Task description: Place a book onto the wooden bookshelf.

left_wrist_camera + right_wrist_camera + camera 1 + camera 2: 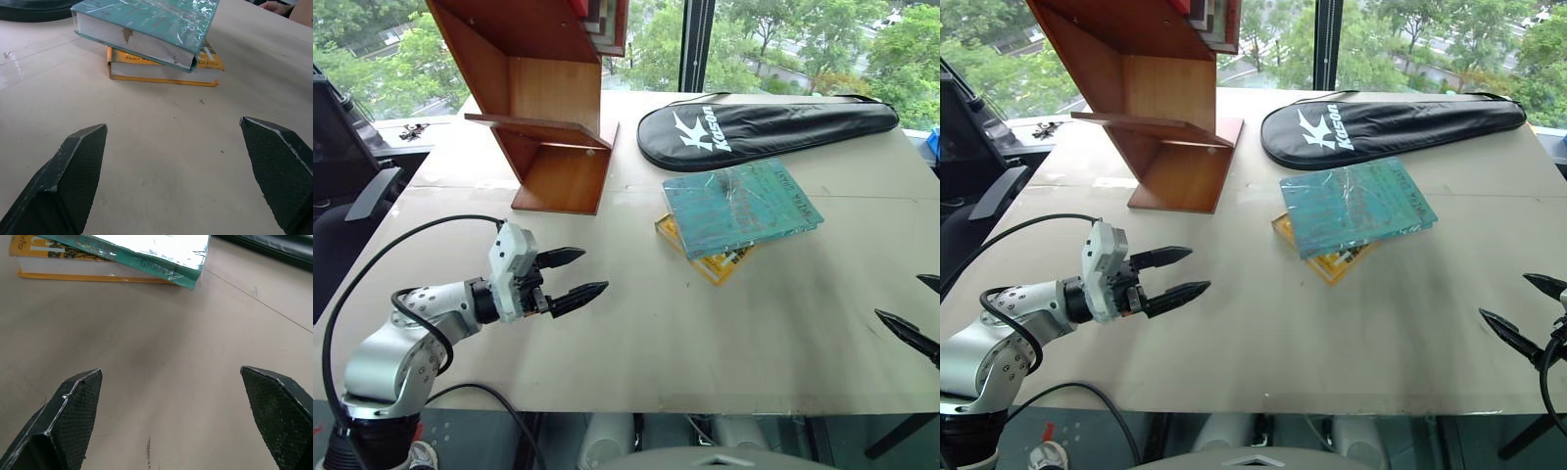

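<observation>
A pale table fills the frame; windows with green trees run along the top; left gripper and right gripper both spread wide, empty.

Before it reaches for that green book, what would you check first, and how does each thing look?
1. Left end effector open and holding nothing: ok.
2. Right end effector open and holding nothing: ok.
3. Teal book on top of the yellow book, nothing on it: ok.
4. Bare table between both end effectors and the books: ok.
5. Free slot on the wooden bookshelf: ok; lower compartment looks empty.
6. Racket bag apart from the books: ok.
</observation>
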`<action>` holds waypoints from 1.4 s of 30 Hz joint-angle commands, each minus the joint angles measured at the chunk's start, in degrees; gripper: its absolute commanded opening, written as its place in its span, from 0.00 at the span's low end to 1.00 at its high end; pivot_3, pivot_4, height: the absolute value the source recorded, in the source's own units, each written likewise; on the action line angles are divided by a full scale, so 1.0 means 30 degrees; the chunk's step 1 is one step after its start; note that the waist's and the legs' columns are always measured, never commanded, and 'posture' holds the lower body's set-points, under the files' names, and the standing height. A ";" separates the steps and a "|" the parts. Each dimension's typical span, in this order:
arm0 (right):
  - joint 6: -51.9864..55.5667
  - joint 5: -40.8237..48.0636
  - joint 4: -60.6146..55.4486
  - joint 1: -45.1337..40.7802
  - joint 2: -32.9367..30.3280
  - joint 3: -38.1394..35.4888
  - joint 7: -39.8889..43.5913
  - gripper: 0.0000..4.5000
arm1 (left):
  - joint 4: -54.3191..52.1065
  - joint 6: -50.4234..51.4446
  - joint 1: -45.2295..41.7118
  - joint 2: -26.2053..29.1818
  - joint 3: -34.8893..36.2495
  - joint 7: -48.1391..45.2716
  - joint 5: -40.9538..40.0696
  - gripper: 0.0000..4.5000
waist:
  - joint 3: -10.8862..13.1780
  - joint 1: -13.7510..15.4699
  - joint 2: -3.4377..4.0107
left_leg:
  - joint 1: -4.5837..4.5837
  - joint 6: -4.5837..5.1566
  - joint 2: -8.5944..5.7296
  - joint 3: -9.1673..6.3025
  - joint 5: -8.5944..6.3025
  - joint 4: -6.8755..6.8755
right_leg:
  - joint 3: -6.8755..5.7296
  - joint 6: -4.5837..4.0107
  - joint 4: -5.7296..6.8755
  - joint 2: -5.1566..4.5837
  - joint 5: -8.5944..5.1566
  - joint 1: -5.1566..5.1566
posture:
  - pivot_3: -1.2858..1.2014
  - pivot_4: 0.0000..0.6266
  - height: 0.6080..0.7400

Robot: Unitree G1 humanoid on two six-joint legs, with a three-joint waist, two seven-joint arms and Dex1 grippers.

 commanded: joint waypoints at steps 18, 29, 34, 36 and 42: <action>0.7986 -0.5395 0.7504 -1.9714 -0.2758 1.3888 -0.8534 0.07 | -0.3492 0.0761 -0.2899 -0.0359 -0.0848 0.1743 -0.1312 1.00 | 0.0027 -0.0234 -0.0007 | -0.0058 -0.0039 -0.0014 0.0059 0.0025 0.0005 | 0.0047 0.0034 0.0005 0.0011 0.0037 -0.0090 | 0.52 0.24 1.00; 0.1073 -0.9564 2.4880 -3.0455 0.1209 1.8344 -0.3846 0.01 | -0.4794 0.0579 -0.1376 -0.0385 0.0136 0.2471 -0.1485 1.00 | 0.0050 -0.0571 0.0027 | -0.0323 -0.0093 -0.0006 0.0049 0.0056 0.0008 | 0.0021 0.0054 -0.0035 0.0005 0.0037 -0.0299 | 0.52 0.24 1.00; -0.1739 -1.0333 3.0395 -3.2880 0.2617 1.7862 -0.2904 0.01 | -0.5666 0.0424 -0.0203 -0.0593 0.0562 0.2968 -0.1635 1.00 | 0.0052 -0.0536 0.0031 | -0.0322 -0.0094 -0.0001 0.0040 0.0056 -0.0004 | -0.0005 0.0053 -0.0033 -0.0016 0.0037 -0.0295 | 0.52 0.24 1.00; -0.2272 -1.0569 3.1577 -3.3149 0.2987 1.7764 -0.2371 0.01 | -0.5907 0.0272 0.0248 -0.0647 0.0792 0.3117 -0.1604 1.00 | 0.0052 -0.0543 0.0031 | -0.0318 -0.0094 -0.0002 0.0039 0.0056 -0.0004 | -0.0004 0.0051 -0.0023 -0.0022 0.0038 -0.0292 | 0.52 0.24 1.00; -0.2267 -1.0528 3.2432 -3.3169 0.3409 1.7051 0.1272 0.01 | -0.6145 -0.0189 0.1523 -0.0707 0.1681 0.3258 -0.1513 1.00 | 0.0055 -0.0604 0.0047 | -0.0299 -0.0096 -0.0003 0.0034 0.0057 -0.0003 | -0.0011 0.0048 0.0005 -0.0039 0.0040 -0.0290 | 0.52 0.24 1.00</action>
